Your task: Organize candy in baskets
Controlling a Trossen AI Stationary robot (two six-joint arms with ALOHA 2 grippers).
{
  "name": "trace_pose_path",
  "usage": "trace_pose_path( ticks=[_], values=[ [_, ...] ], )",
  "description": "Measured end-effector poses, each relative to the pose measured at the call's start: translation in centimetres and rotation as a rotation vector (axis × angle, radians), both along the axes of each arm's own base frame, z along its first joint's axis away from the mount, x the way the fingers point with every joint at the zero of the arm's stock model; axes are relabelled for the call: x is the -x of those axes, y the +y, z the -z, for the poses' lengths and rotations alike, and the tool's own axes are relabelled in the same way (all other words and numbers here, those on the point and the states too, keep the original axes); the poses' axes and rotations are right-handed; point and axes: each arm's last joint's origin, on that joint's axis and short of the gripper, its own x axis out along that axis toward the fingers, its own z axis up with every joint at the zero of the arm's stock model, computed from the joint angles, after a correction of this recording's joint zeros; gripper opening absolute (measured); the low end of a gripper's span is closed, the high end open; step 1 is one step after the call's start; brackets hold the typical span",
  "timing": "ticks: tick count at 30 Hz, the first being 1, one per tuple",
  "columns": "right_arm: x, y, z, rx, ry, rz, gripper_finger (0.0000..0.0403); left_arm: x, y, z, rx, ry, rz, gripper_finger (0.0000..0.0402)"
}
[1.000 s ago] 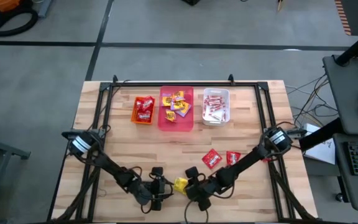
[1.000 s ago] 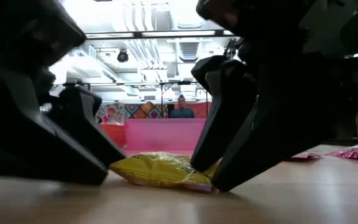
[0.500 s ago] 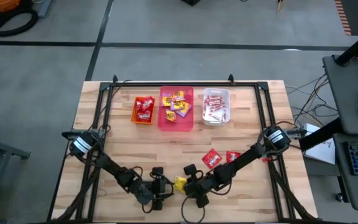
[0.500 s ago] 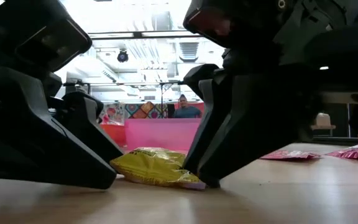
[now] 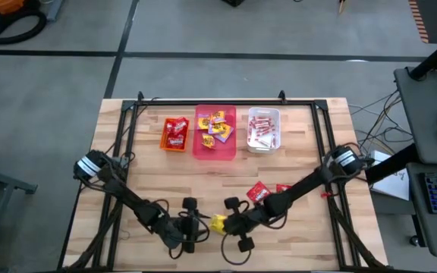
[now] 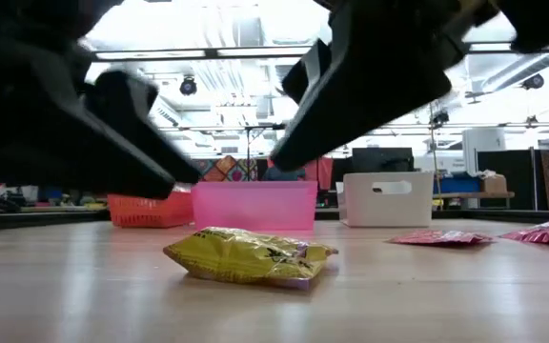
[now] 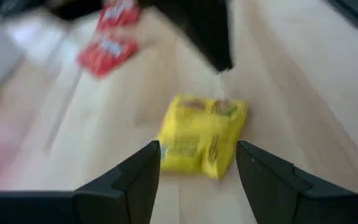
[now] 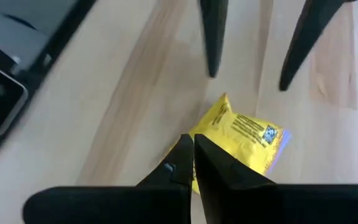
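Desk (image 5: 127, 163): wooden top, both arms low at its 6 o'clock edge.

Orange basket (image 5: 176, 133), pink basket (image 5: 215, 145), white basket (image 5: 264, 130): in a row at 12 o'clock, each already holding candy. Orange holds red packets, pink holds yellow packets, white holds red-and-white sticks.

Yellow packet (image 5: 218, 223): loose, flat on the desk at 6 o'clock, between the two pincers, touched by neither.

Red packets (image 5: 258, 193): loose toward 4 o'clock, near the right arm, well apart from the baskets.

Left pincer (image 7: 197, 163): fingers spread, hanging just above the desk at the yellow packet's 9 o'clock side, holding nothing.

Right pincer (image 8: 192, 149): fingers pressed together, empty, raised just off the yellow packet's 3 o'clock side.

Progress, judged: mostly sorted. Left to do: the yellow packet to the pink basket, the red packets to the orange.
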Motion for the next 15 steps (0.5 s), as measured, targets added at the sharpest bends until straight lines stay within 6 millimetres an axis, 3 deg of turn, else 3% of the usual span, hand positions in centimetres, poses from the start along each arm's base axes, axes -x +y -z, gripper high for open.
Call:
trace_pose_path(
  ticks=[6,15],
  values=[
    [-0.2,-0.7,-0.9,-0.064,0.006,-0.034,0.0008,-0.9,-0.3,0.5,-0.125,-0.002,0.23,0.0194],
    [-0.1,-0.9,-1.4,-0.099,0.013,-0.057,0.0008,-2.1,1.0,2.8,-0.202,0.044,0.222,0.0194]
  ],
)
